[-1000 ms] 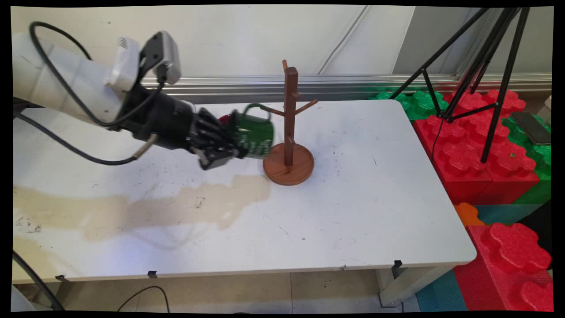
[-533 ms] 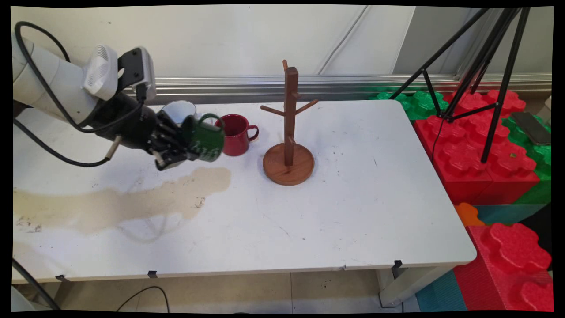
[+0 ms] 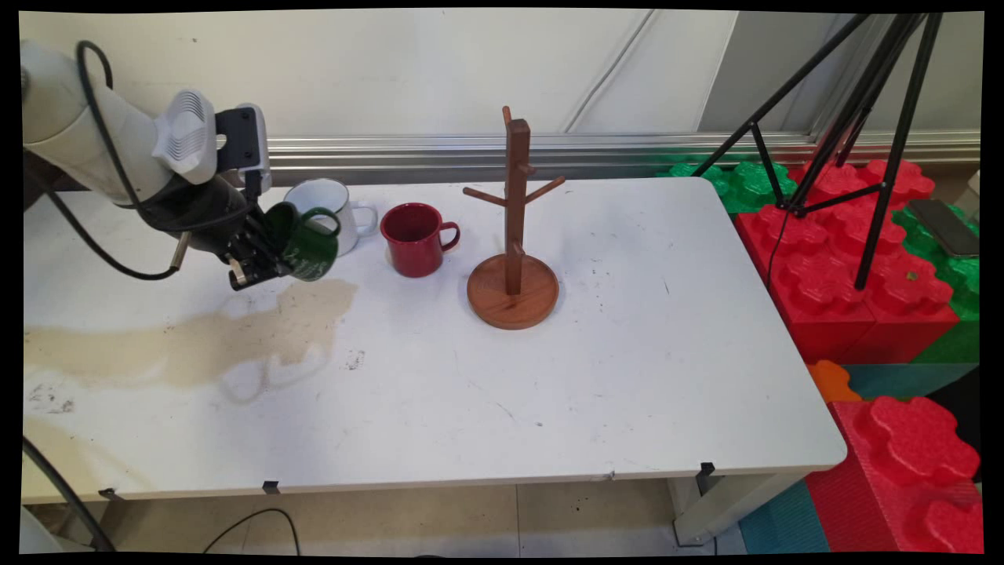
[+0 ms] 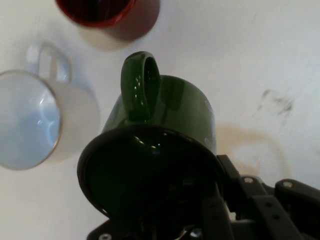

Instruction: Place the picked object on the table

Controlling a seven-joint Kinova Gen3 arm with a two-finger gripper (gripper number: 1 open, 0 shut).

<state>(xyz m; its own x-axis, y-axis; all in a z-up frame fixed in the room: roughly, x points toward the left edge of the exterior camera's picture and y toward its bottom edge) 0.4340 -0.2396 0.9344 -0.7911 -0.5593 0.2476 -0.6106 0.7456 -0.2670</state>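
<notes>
Three mugs and one wooden mug tree (image 3: 514,235): the jaws grip the green mug (image 3: 307,245) by its rim, tilted clear of the surface, the white mug (image 3: 325,208) just behind them and the red mug (image 3: 413,238) beyond. The white surface (image 3: 627,353) is scuffed, with red and green foam blocks (image 3: 855,267) and a black tripod (image 3: 863,102) far from the jaws.

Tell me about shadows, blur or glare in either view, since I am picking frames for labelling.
Main view: sharp; the arm and green mug cast a soft shadow on the table, no strong glare. Hand view: the green mug shows small highlights at its rim; the white mug and red mug look soft, washed pale.
</notes>
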